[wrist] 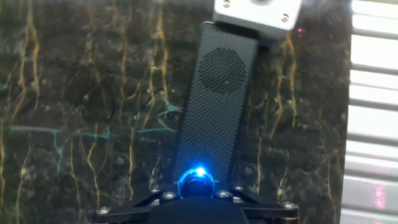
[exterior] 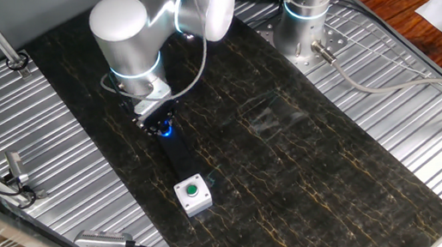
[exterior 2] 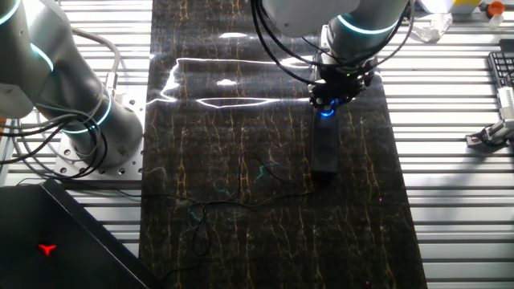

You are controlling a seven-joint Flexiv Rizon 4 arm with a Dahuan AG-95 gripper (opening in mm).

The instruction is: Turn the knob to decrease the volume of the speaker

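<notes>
The speaker is a long flat black bar lying on the dark marbled mat; it also shows in one fixed view and in the other fixed view. The knob, a small black dial ringed by blue light, sits at the speaker's middle. My gripper is down over the middle with its dark jaws merging with the knob on both sides. It looks shut on the knob. The blue glow shows just under the gripper in one fixed view and in the other.
A small white square box with a green round button stands at the speaker's far end; its edge shows in the hand view. A second arm's base stands at the back. Ribbed metal table flanks the mat.
</notes>
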